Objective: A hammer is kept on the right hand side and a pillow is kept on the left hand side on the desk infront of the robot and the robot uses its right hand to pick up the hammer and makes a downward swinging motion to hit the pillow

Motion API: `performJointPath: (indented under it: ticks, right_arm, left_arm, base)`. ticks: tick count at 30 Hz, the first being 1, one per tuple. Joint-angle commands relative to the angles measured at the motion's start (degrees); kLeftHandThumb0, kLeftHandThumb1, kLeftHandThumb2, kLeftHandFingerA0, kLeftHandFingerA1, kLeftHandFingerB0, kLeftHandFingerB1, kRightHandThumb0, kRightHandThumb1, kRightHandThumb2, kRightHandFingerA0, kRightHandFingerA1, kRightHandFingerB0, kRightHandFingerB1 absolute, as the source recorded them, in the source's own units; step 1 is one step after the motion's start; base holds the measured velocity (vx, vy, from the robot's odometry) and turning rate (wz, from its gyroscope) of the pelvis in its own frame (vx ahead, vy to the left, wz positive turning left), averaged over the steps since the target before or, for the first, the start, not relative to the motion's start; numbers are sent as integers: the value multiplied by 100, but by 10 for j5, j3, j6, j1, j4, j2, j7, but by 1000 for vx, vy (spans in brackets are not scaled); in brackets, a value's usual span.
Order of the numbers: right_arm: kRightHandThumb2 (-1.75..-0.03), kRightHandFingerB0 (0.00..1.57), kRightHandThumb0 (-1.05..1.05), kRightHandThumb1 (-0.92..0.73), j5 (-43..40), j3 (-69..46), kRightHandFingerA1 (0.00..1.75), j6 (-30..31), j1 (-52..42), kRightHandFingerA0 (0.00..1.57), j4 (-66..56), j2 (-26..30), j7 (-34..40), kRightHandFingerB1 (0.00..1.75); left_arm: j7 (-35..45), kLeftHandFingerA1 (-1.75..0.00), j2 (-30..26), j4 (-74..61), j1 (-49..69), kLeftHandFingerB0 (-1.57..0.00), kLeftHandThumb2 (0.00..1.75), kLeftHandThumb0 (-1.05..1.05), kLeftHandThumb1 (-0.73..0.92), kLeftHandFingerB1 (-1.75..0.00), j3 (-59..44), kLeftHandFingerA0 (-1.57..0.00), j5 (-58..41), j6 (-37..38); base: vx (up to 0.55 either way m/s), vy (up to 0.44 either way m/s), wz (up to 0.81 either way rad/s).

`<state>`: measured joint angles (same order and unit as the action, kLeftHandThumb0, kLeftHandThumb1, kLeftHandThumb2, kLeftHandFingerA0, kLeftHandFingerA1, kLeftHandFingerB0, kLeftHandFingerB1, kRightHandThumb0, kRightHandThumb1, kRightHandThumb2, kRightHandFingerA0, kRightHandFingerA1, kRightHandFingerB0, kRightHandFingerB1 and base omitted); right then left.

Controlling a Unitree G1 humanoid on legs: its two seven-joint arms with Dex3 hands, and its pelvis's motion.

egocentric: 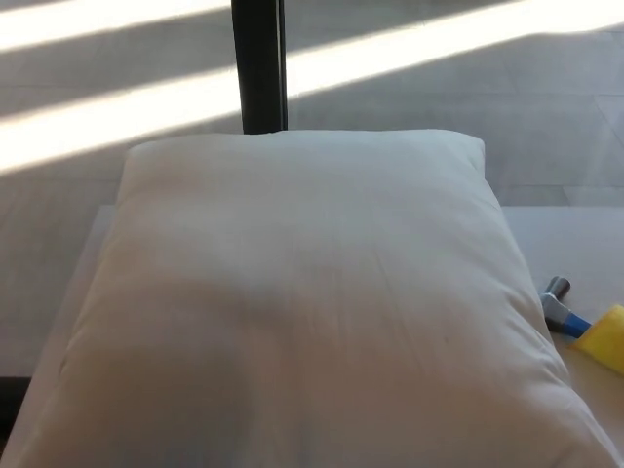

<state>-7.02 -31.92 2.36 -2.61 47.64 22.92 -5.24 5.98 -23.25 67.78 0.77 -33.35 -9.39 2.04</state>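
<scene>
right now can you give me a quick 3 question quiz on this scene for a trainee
1. True or false: the white pillow fills most of the head view.
2. Multiple choice: where does the hammer show? A) on top of the pillow B) at the pillow's right edge, low in the picture C) on the floor beyond the desk
3. Short answer: is either robot hand visible?

Key:
1. True.
2. B. Only its metal head and a bit of blue handle show, beside a yellow object.
3. No, neither hand is in view, so the hammer is not yet picked up.
</scene>
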Motion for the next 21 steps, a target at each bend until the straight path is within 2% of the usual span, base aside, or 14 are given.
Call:
performJointPath:
  ticks: [1, 2, 3, 4, 5, 8, 9, 10, 12, 13, 15, 16, 17, 21]
  right_arm:
    - [-88, 31, -47, -49, -126, -133, 66, 109, 30, 38, 13, 26, 74, 54]
    - [-93, 58, -48, -53, -125, -147, 108, 130, 38, 69, 14, 29, 108, 71]
    - [-59, 46, -45, -69, -141, -168, 105, 126, 41, 29, 13, 27, 106, 57]
    - [-84, 26, -53, -58, -146, -181, 63, 134, 42, 16, 22, 36, 100, 52]
    - [-63, 16, -49, -74, -157, -205, 31, 143, 56, 7, 30, 49, 116, 33]
    - [-72, 3, -54, -69, -161, -228, 19, 137, 80, 3, 29, 69, 118, 21]
    - [-82, 0, -74, -52, -156, -224, 14, 132, 84, 0, 11, 71, 103, 9]
    - [-77, 6, -61, -70, -155, -227, 31, 129, 94, 4, 4, 73, 107, 19]
    - [-63, 0, -57, -76, -153, -234, 41, 146, 130, 18, 0, 87, 137, 14]
    - [-87, 0, -68, -53, -155, -236, 23, 153, 147, 0, -1, 97, 139, 15]
    - [-84, 0, -81, -56, -152, -230, 8, 146, 183, 0, 18, 120, 134, 0]
    - [-84, 0, -81, -56, -151, -227, 8, 143, 198, 0, 26, 131, 131, 0]
    - [-75, 0, -48, -64, -168, -242, 6, 136, 222, 0, 13, 128, 147, 11]
    - [-76, 0, -54, -63, -182, -251, 4, 138, 285, 0, -27, 125, 176, 15]
  left_arm:
    - [19, -64, -30, 40, -19, -70, 57, -48, 58, -62, -74, -70, -85, 1]
    - [20, -66, -29, 40, -20, -72, 57, -46, 57, -62, -78, -73, -87, 1]
    - [24, -66, -30, 40, -20, -71, 58, -48, 58, -61, -76, -77, -81, 3]
    - [28, -66, -29, 42, -20, -73, 57, -48, 57, -62, -77, -76, -80, 6]
    - [24, -63, -30, 42, -21, -72, 58, -50, 58, -59, -69, -75, -70, 8]
    - [30, -61, -29, 42, -22, -70, 58, -50, 59, -57, -70, -74, -71, 9]
    - [22, -60, -29, 42, -20, -74, 58, -52, 58, -58, -65, -78, -65, 13]
    - [21, -60, -29, 43, -20, -72, 58, -50, 58, -57, -66, -77, -65, 13]
    - [26, -60, -30, 45, -21, -71, 58, -49, 59, -58, -69, -76, -71, 13]
    - [26, -59, -30, 45, -22, -73, 58, -50, 59, -58, -69, -75, -73, 12]
    - [30, -58, -30, 46, -23, -67, 57, -51, 58, -57, -70, -67, -76, 13]
    - [32, -58, -30, 46, -23, -67, 57, -51, 58, -57, -69, -67, -77, 13]
    - [32, -58, -31, 48, -25, -68, 57, -50, 58, -56, -71, -71, -80, 11]
    - [29, -59, -32, 48, -26, -67, 58, -50, 59, -56, -63, -73, -77, 9]
  base:
    - [0, 0, 0]
    - [0, 0, 0]
    - [0, 0, 0]
    - [0, 0, 0]
    - [0, 0, 0]
    - [0, 0, 0]
    - [0, 0, 0]
    - [0, 0, 0]
    - [0, 0, 0]
    - [0, 0, 0]
    - [0, 0, 0]
    - [0, 0, 0]
    - [0, 0, 0]
    - [0, 0, 0]
